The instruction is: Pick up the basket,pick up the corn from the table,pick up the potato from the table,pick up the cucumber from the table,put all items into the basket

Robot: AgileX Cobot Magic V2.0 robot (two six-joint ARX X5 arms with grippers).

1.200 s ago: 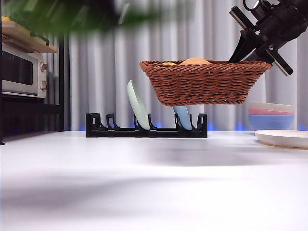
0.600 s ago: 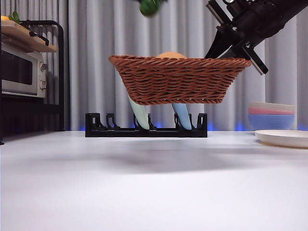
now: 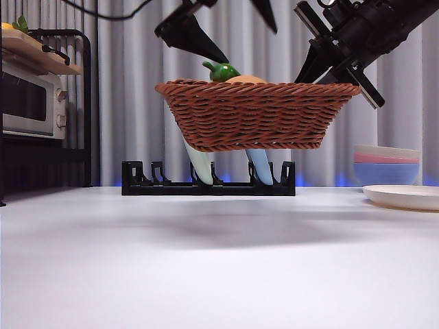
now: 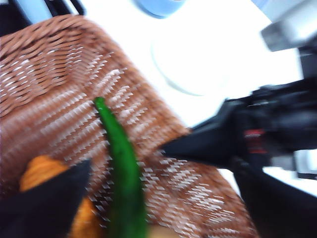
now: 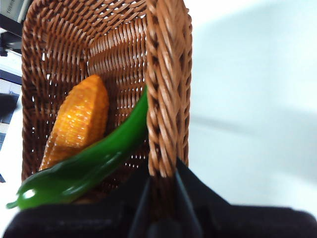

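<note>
Front view, starting at the far left, we see a toaster oven [image 3: 31,99] on a dark shelf, and ahead of it the white counter [image 3: 206,267] stretching across. Behind stands a black dish rack [image 3: 209,185] with a pale green plate [image 3: 199,164] and a blue plate [image 3: 260,166] set upright in it. Above the rack hangs the basket [image 3: 257,113], lifted clear of the counter and roughly level. Over its left rim we find the left gripper [image 3: 219,27], its jaws spread wide and holding nothing. Just below it the cucumber [image 3: 221,71] pokes above the rim, and the potato [image 3: 245,79] shows as a tan dome beside it. In the right wrist view the cucumber lies diagonally inside the basket, resting against the corn [image 5: 79,119] and leaning on the side wall. At the right, our right gripper [image 3: 322,72] has its jaws clamped on the basket's braided rim, one inside and one outside. Furthest right, stacked bowls [image 3: 386,164] sit behind a white plate [image 3: 405,197] on the counter.
</note>
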